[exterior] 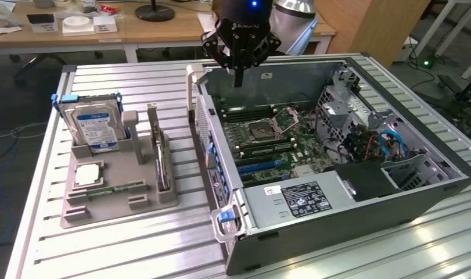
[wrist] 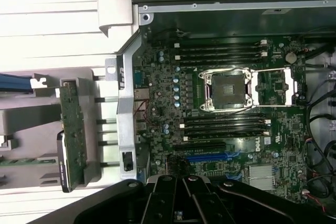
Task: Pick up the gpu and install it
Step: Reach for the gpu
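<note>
Black claw (exterior: 237, 80) is hanging closed and empty above the computer case (exterior: 351, 224); the gpu (exterior: 161, 163) is standing edgewise in a grey holder (exterior: 115, 209), well apart, toward the exterior view's left.

1. Arm (exterior: 247, 11): cut off by the exterior view's edge at 12 o'clock, above the gripper (exterior: 237, 80).
2. gpu (exterior: 161, 158), 9 o'clock, standing in the grey holder (exterior: 111, 212): seen edge-on here, broad faces barely showing.
3. Hard drive (exterior: 96, 129), 10 o'clock: label print too small to read.
4. Power supply label (exterior: 301, 199), 5 o'clock: print illegible.
5. Pale square part (exterior: 88, 174) in the holder: kind cannot be told.
6. Wrist view: gripper body cut off by the picture's edge.
</note>
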Action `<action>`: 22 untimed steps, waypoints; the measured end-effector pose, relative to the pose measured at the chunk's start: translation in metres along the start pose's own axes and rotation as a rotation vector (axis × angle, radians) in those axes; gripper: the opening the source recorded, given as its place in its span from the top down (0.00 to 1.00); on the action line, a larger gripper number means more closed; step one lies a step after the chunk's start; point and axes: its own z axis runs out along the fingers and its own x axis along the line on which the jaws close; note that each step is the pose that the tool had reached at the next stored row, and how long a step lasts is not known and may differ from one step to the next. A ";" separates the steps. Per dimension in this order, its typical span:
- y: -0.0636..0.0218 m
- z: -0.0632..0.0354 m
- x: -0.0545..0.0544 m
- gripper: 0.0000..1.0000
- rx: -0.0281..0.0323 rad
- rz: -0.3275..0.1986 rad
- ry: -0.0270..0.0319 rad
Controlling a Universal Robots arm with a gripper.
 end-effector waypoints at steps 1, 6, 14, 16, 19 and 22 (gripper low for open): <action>-0.0001 -0.0001 0.001 0.90 0.0001 0.000 0.0000; -0.0008 -0.0001 0.005 0.90 0.0000 0.000 0.0000; -0.0020 -0.0003 0.013 0.90 0.0000 0.000 0.0000; -0.0023 -0.0003 0.015 0.90 0.0000 0.000 0.0000; -0.0026 -0.0004 0.018 0.90 0.0001 0.000 0.0000; -0.0031 -0.0004 0.021 0.90 0.0001 0.000 0.0000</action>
